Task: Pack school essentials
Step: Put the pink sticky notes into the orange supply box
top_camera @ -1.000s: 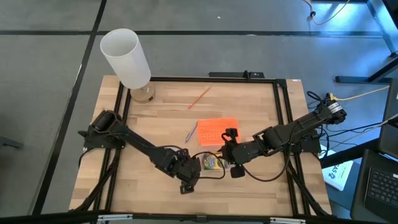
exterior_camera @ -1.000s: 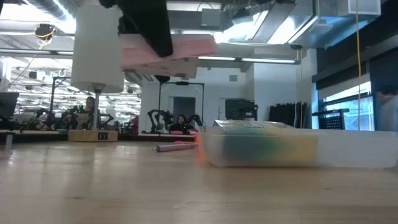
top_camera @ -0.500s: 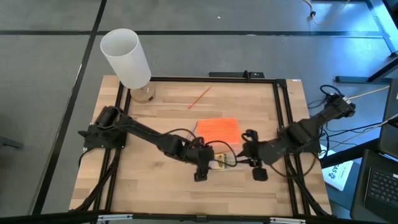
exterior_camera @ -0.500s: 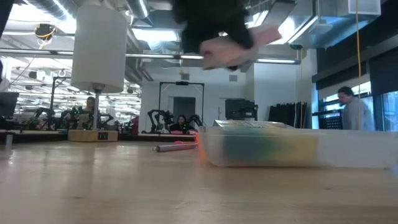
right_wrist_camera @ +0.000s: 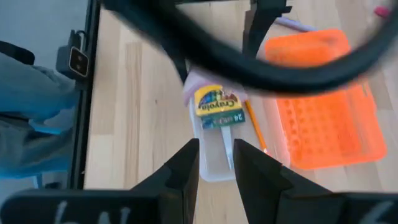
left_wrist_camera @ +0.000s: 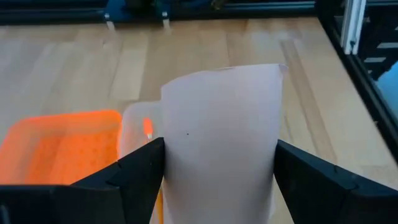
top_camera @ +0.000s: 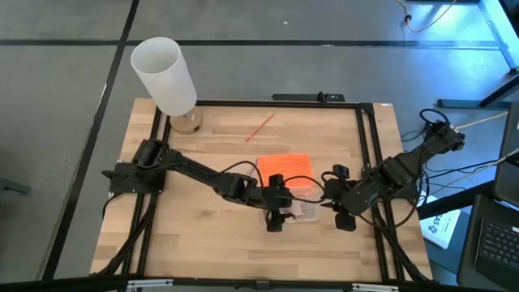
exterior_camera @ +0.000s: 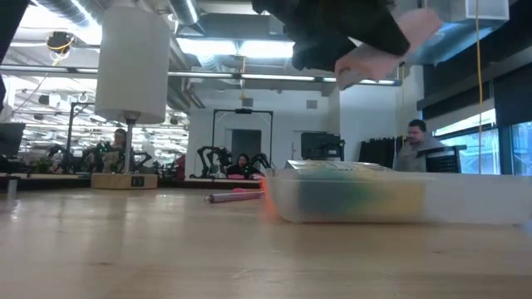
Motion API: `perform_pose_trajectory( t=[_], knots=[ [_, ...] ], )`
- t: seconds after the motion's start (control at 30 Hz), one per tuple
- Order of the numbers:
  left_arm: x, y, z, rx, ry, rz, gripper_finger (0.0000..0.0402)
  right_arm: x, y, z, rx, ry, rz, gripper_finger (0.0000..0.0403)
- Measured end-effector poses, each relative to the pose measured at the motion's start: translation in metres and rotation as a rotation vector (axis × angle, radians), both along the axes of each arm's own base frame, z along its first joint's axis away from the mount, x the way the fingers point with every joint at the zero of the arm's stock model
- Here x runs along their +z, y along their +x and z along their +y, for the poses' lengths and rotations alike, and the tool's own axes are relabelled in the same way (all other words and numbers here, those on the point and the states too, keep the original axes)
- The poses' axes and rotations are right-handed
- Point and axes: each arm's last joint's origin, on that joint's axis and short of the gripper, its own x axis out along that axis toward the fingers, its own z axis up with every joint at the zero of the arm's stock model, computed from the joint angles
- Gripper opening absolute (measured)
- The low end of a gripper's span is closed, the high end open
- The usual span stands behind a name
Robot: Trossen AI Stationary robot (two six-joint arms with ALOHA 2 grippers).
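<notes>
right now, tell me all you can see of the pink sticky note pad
The pink sticky note pad is a pale pink, plain-faced paper block, clamped at its sides between the left gripper fingers. It is held in the air, tilted, above the clear plastic box, next to the orange lid. Only the fingers touch it.
</notes>
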Motion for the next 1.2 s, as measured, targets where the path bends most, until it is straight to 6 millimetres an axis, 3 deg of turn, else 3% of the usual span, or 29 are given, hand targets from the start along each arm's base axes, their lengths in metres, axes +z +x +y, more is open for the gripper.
perform_pose_trajectory(
  t=[0.17,0.43,0.73,0.97,1.2],
  knots=[
    [-0.006,0.011,0.005,0.003,0.002,-0.064,0.0277,0.004,-0.012,-0.007,-0.031,-0.018,0.011,0.0101],
    [-0.008,0.016,0.016,0.022,0.011,-0.076,0.0277,0.025,-0.056,-0.024,-0.076,-0.094,-0.201,0.0101],
    [-0.005,0.021,0.023,0.030,0.019,-0.134,0.0277,-0.013,-0.078,-0.032,-0.031,0.023,-0.387,0.0101],
    [-0.027,0.026,0.014,0.014,0.023,-0.094,0.0277,-0.037,-0.081,-0.035,-0.006,0.054,-0.463,0.0101],
    [-0.047,0.032,0.003,-0.004,0.015,-0.111,0.0277,-0.040,-0.080,-0.034,-0.005,0.049,-0.458,0.0101]
  ],
)
